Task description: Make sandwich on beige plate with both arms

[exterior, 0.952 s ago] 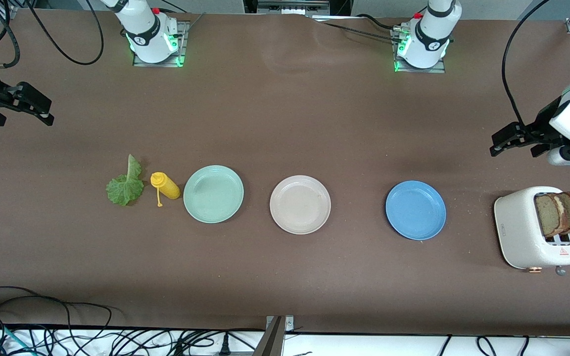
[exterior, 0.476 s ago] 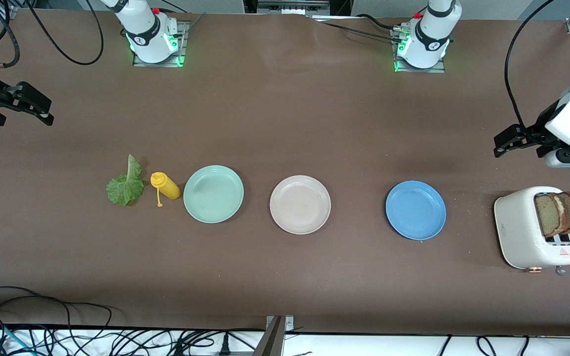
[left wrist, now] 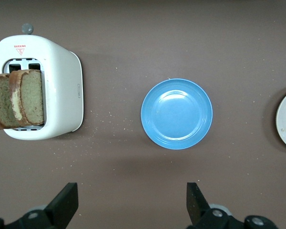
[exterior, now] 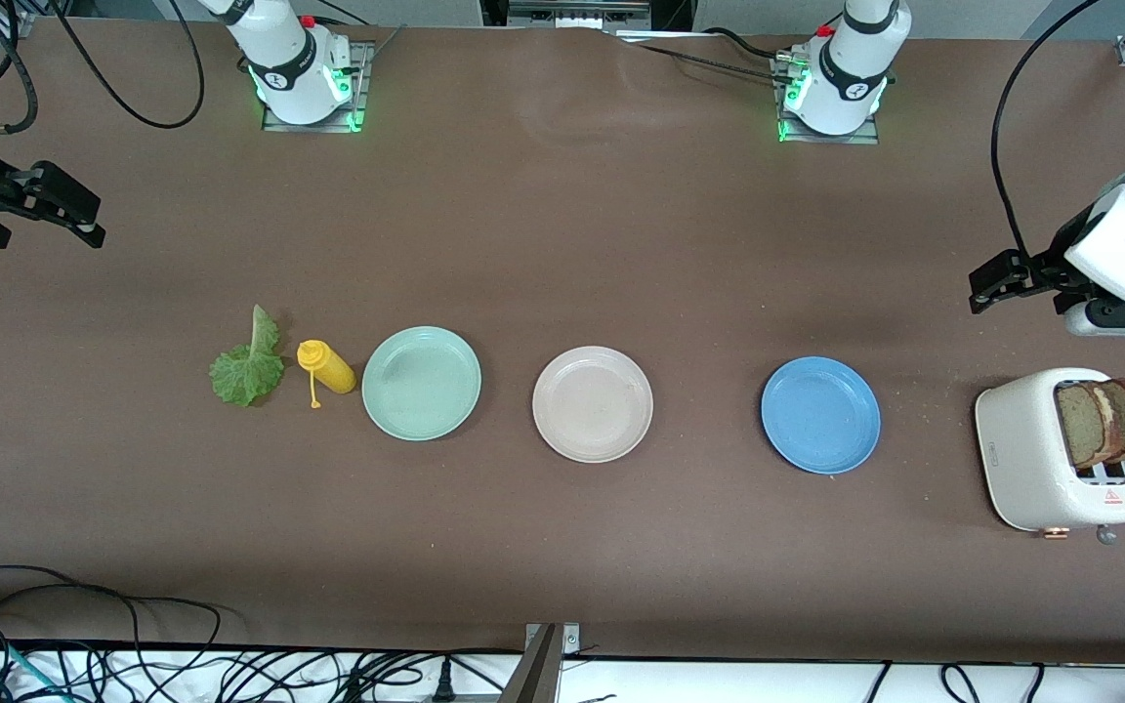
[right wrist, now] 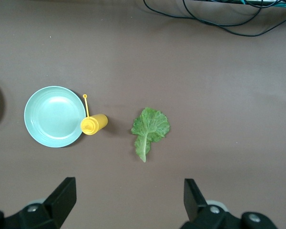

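3 plates lie in a row on the table [exterior: 562,244]: we see the beige plate [exterior: 592,403] in the middle, bare, between the mint-green plate [exterior: 421,383] and the blue plate [exterior: 820,415]. 2 bread slices [exterior: 1106,422] stand in the white toaster [exterior: 1031,454] at the left arm's end. We find the lettuce leaf [exterior: 248,363] beside the yellow bottle [exterior: 326,367] at the right arm's end. The left gripper [exterior: 997,281] hangs over the table near the toaster, its jaws wide apart and holding nothing. The right gripper [exterior: 69,207] waits over the table's edge, jaws also apart, holding nothing.
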You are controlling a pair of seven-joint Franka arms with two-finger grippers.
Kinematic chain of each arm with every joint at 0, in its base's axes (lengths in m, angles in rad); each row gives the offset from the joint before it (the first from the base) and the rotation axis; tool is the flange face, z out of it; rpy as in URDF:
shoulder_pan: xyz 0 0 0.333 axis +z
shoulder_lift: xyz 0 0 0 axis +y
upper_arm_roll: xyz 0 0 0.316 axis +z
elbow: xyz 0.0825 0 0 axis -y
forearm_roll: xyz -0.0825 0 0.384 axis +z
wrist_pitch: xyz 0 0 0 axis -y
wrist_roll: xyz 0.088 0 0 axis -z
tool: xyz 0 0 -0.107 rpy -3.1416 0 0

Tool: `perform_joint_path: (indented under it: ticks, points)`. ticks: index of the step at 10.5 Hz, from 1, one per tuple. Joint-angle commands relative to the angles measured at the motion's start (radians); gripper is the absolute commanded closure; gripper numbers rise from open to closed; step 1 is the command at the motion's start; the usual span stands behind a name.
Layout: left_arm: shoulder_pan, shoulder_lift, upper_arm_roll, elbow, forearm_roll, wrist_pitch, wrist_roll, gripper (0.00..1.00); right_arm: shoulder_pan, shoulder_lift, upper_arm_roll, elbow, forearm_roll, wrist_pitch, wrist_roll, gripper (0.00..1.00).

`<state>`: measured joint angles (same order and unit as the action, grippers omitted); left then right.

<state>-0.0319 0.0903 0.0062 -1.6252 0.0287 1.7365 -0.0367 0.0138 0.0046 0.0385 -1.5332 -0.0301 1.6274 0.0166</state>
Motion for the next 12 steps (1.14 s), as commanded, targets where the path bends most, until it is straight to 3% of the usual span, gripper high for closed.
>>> perform_joint_path:
  ticks: [1, 12]
  points:
    - [0.004, 0.005, 0.001, 0.028, 0.017, -0.014, 0.001, 0.00, 0.002, 0.000, -0.003, 0.016, 0.006, -0.018, -0.014, 0.00]
    - [0.000, 0.012, 0.001, 0.030, 0.028, -0.014, 0.001, 0.00, 0.002, 0.000, -0.002, 0.015, 0.006, -0.020, -0.014, 0.00]
